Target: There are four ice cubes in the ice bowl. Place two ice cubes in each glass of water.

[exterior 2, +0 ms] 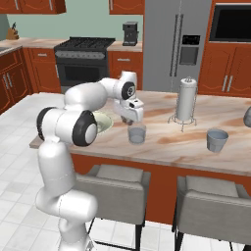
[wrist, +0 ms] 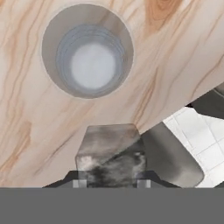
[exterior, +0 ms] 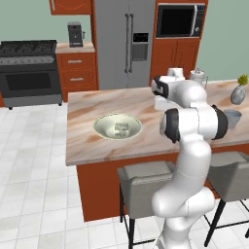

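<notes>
No brand or writing can be read on anything; the fridge [exterior 2: 177,46] panel and the microwave [exterior: 179,20] face are blank. The hand view shows what the base views hide: an ice cube [wrist: 111,153] clamped between the fingers, which stand narrow on it, with a glass [wrist: 88,50] seen from above, up and left of the cube, apart from it. The right base view shows the gripper [exterior 2: 130,119] hanging just above the near glass [exterior 2: 137,134], the second glass [exterior 2: 216,139] well apart to the right, and a paper-towel stand [exterior 2: 186,102] behind. The left base view shows the bowl [exterior: 118,126] on the tabletop [exterior: 87,141] with pale cubes [exterior: 121,128] in it, left of the arm; the vase [exterior: 238,93] stands at the far right; two stools [exterior 2: 112,182] sit below the edge.
</notes>
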